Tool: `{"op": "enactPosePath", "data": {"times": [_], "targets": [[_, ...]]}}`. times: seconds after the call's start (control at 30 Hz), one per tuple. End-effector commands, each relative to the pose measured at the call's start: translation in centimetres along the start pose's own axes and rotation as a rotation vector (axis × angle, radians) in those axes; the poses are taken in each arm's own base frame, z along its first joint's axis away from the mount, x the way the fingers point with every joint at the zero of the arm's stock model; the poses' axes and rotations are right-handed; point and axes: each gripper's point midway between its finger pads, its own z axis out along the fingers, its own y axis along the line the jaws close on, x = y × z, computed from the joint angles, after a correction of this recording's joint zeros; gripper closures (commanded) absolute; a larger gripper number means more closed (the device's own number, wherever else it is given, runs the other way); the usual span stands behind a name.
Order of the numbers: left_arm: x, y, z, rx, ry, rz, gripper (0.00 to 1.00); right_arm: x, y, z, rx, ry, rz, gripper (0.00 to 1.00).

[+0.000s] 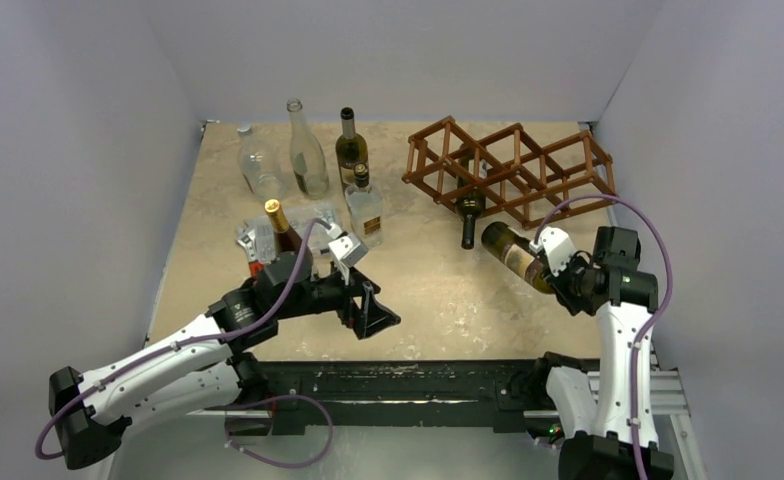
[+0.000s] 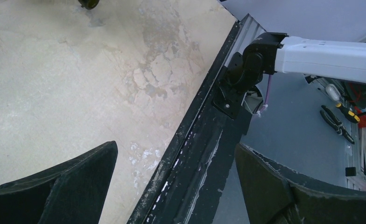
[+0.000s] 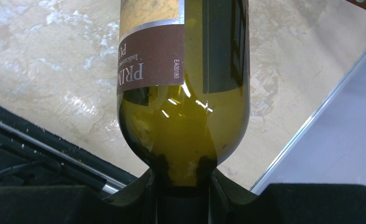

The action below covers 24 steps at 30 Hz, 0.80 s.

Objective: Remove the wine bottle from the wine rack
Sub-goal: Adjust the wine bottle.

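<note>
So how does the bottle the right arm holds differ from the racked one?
The held bottle is outside the wine rack, neck clamped by the right gripper; the racked bottle sits in a cell, neck poking out. Held bottle: olive glass, brown label; racked bottle looks near black. Both point necks nearward.

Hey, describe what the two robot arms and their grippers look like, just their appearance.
The left arm and right arm have white links with black joints. A purple cable loops along each. The left gripper and right gripper have black, wedge-shaped fingers.
</note>
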Motion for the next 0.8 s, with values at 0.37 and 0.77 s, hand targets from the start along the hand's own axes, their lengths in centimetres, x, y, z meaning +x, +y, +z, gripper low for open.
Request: {"op": "enactPosePath", "data": {"times": [0.37,0.77], "targets": [[-2.4,-5.3,1.7,0.214,-0.012,0.199,0.04,-2.7,0.3,-1.7,-0.093,-0.13,-0.536,1.0],[-1.8,-5.4,4.8,0.266,-0.038,0.226,0.0,-3.3,1.5,-0.8,-0.18,-0.196,-0.804,1.0]]}}
